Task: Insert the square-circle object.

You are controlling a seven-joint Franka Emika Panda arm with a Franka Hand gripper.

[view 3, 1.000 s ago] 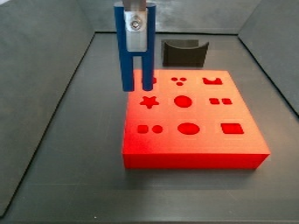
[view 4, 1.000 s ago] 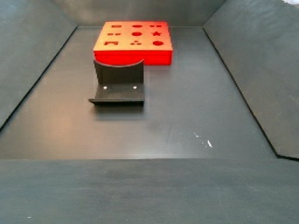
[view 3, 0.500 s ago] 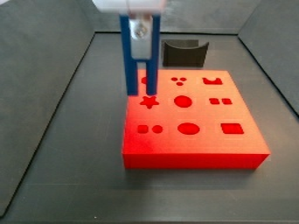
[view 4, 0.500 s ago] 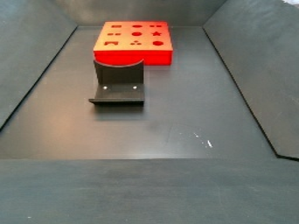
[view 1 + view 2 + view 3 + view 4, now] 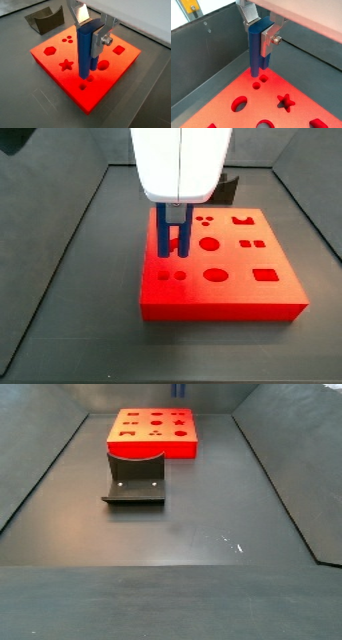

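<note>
While the pincer (image 5: 91,31) is hanging above the red block (image 5: 107,75), it is clenching the top of the square-circle object (image 5: 86,50), a slim bright blue peg of two parallel bars joined side by side. The peg is standing upright, its lower end just over the block's paired small holes (image 5: 260,82); whether it is touching them is hard to tell. A dark curved holder (image 5: 135,479) is sitting on the surface (image 5: 201,524) beside the block.

Free room: dark floor (image 5: 174,554) open toward the near edge and along both side walls. Obstacles: red block (image 5: 221,268) near the far edge; dark grey curved holder (image 5: 135,479) just before it. Gripper (image 5: 92,30), clamped on the square-circle object (image 5: 87,50), hung upright over the block's two small holes (image 5: 260,82), peg end just above.
</note>
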